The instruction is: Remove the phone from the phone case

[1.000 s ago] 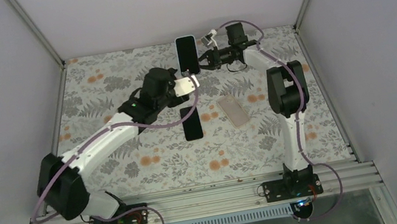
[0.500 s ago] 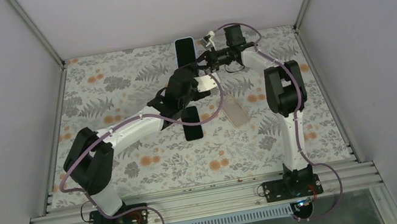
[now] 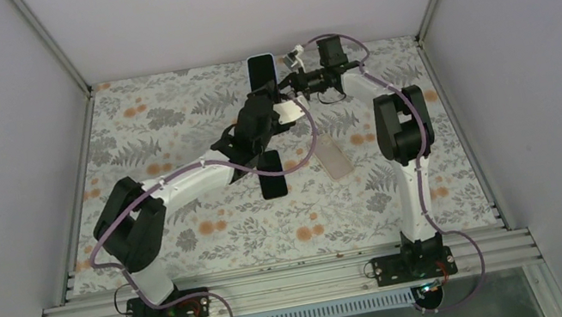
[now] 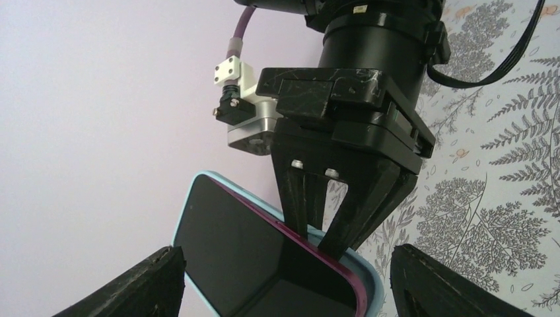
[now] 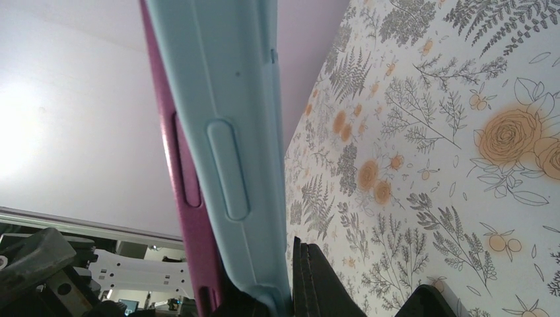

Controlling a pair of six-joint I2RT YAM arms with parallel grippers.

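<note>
The phone [image 4: 257, 264] has a dark screen and a magenta edge and sits in a light blue case [image 4: 366, 281]. It is held upright near the back wall [image 3: 261, 70]. My right gripper [image 3: 282, 87] is shut on the cased phone's long edge, one finger between the phone and the case and one on the case back [image 5: 317, 284]. In the right wrist view the phone's magenta side [image 5: 181, 165] stands beside the case's blue side [image 5: 224, 132]. My left gripper [image 4: 287, 290] is open, its fingers [image 4: 142, 284] wide on either side of the phone's lower end, not touching it.
A second black phone [image 3: 270, 175] lies flat on the floral table mat, with a clear case [image 3: 332, 156] to its right. The back wall is just behind the held phone. The left arm [image 3: 177, 181] stretches diagonally across the mat.
My left arm has swung right and forward, bringing its open gripper up to the phone's lower end. The right gripper still holds the cased phone in about the same place.
</note>
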